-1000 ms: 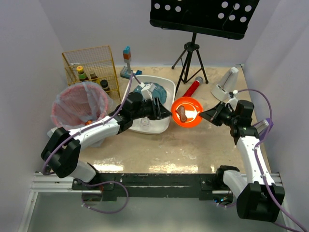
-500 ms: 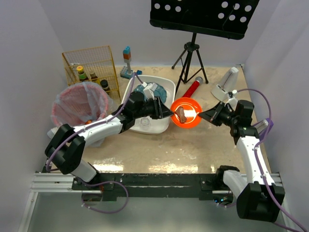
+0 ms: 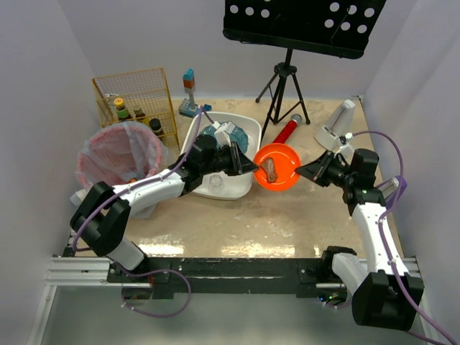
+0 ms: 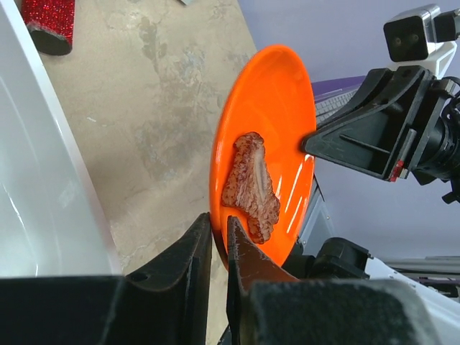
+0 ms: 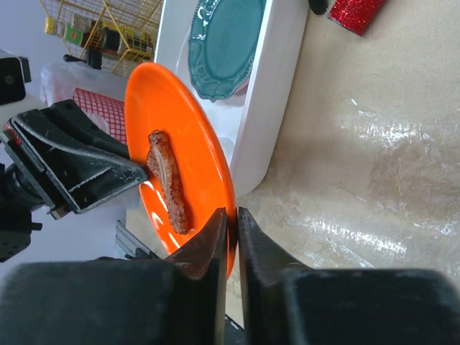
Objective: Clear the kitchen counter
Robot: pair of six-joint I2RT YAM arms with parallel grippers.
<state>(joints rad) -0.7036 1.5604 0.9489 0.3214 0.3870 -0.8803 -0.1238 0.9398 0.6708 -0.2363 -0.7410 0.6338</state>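
Note:
An orange plate (image 3: 282,167) with a brown piece of meat (image 3: 269,169) on it is held above the beige kitchen counter (image 3: 287,215), just right of the white tub. My left gripper (image 3: 253,167) is shut on the plate's left rim. My right gripper (image 3: 302,172) is shut on its right rim. In the left wrist view the jaws (image 4: 218,230) pinch the rim of the plate (image 4: 277,108) below the meat (image 4: 251,187). In the right wrist view my gripper (image 5: 231,223) clamps the plate (image 5: 187,122) edge, and the meat (image 5: 167,180) lies along it.
A white tub (image 3: 241,192) holding a teal plate (image 3: 215,133) stands left of the plate. A pink-lined bin (image 3: 118,154) and a yellow wire rack (image 3: 133,93) with bottles are at the left. A red glitter cylinder (image 3: 286,131), a tripod stand (image 3: 287,86) and a white object (image 3: 336,122) stand behind.
My left gripper has barely moved at the plate's left rim and closed on it. The right gripper keeps its hold; the plate has barely shifted.

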